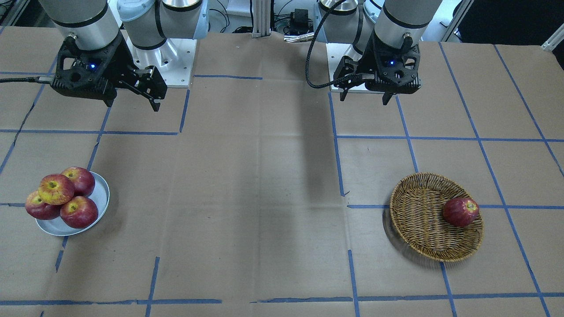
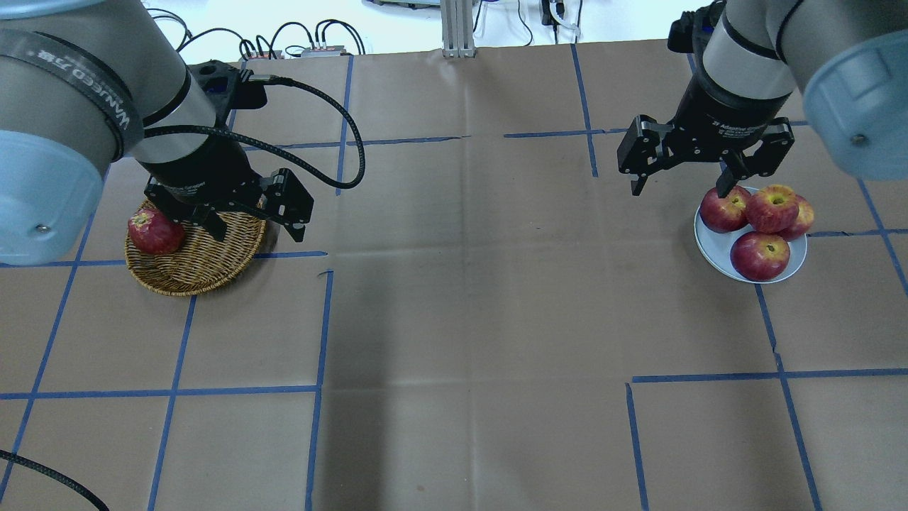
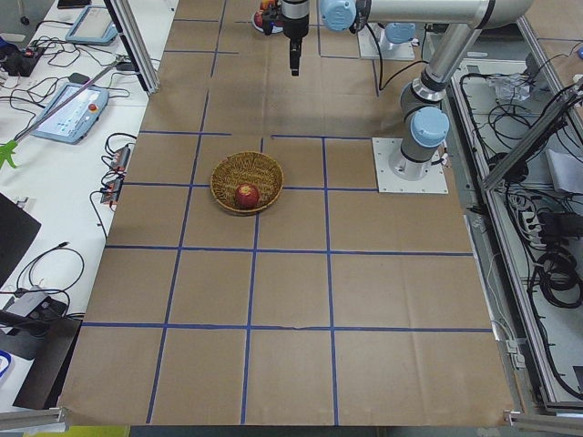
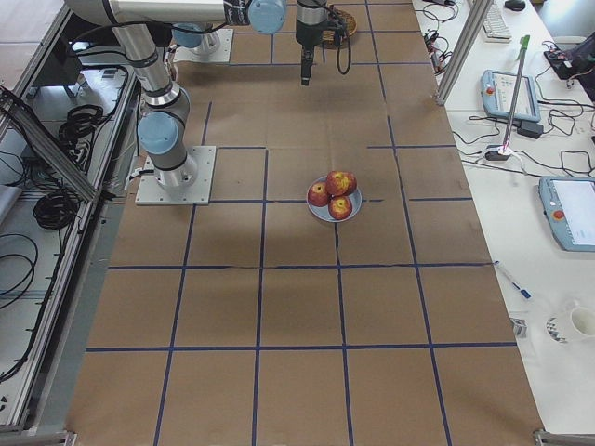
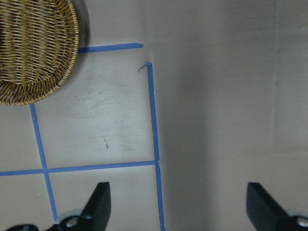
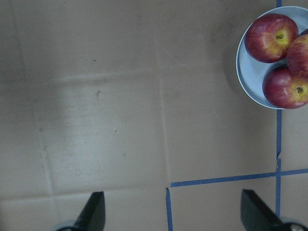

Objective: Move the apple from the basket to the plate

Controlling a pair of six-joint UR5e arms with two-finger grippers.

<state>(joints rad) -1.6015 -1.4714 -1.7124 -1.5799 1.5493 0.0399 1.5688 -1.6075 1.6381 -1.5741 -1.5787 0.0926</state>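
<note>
Now apple (image 1: 56, 188) rests atop red apples (image 1: 79, 211) on plate (image 1: 101, 195)

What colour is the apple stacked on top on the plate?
The apple is yellow streaked with red; clearest in the exterior front-facing view.

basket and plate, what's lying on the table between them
Just bare paper-covered table with blue tape lines between basket and plate, per the front-facing view.

we log apple (image 1: 56, 189) yellow-patched, red-streaked | other apples (image 1: 79, 212) dark red, small yellow stem spots | plate (image 1: 101, 196) pale blue | basket (image 1: 418, 220) brown woven wicker | desk (image 1: 264, 198) tan, blue tape grid lines | left claw (image 2: 257, 234) and right claw (image 2: 679, 190) both black
</note>
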